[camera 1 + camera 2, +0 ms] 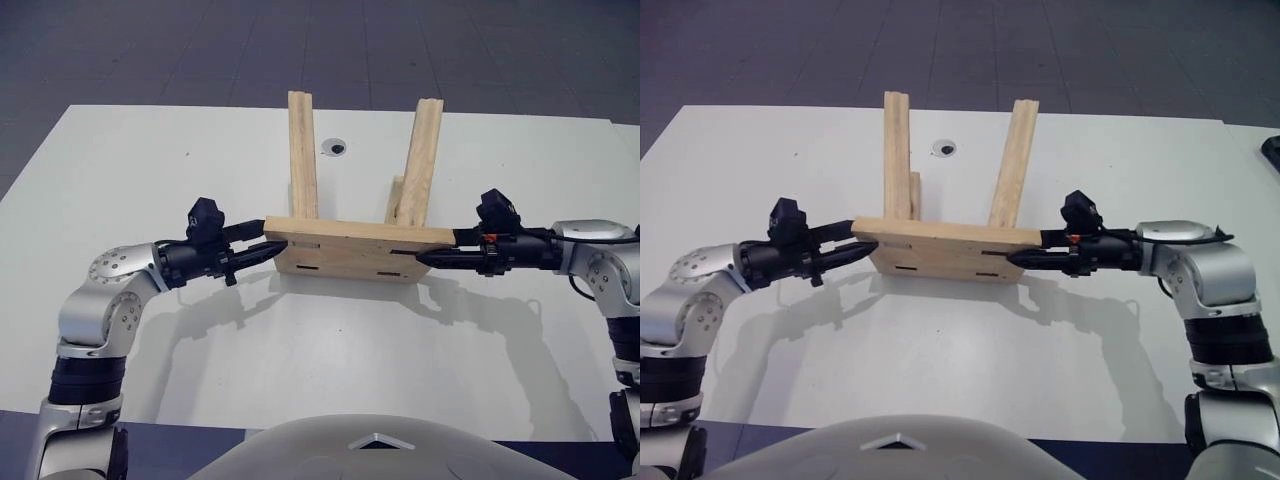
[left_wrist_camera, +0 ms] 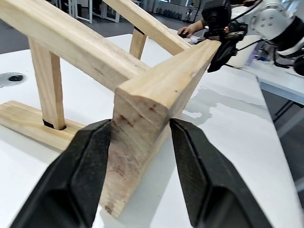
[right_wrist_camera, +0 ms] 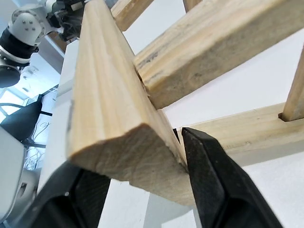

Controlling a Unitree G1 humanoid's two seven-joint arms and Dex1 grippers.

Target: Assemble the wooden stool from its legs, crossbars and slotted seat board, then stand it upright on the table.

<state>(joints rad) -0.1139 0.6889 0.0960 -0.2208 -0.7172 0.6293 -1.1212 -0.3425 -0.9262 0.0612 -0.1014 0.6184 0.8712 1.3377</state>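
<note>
Two tools on it right now, one at each end of the seat board (image 1: 350,250). The left tool (image 1: 270,247) is closing on the board's left end, with its black pads on either side of the wood. The right tool (image 1: 422,258) is clenched on the right end. So only the right one is grasping the seat board, the left one is still closing.

The stool (image 1: 940,200) looks put together but it's lying on its side. The seat board stands on its long edge on the tabletop (image 1: 150,160), and the legs (image 1: 302,155) run off from its far face, away from the robot. A short crossbar (image 2: 47,90) joins an upper leg to a lower one that lies flat on the tabletop behind the board. There's a cable hole (image 1: 335,148) in the tabletop beyond the board, between the legs.

My guess is all that's left is tipping it onto its feet, and that's where I'd worry:
- The pads only pinch the board's ends, so the weight of the legs could make the board turn or slip in the grip.
- If one arm lifts or rotates ahead of the other, the frame gets racked and a leg could pop out of its slot.
- If it comes down on two feet first, it could skid on the tabletop.
</note>
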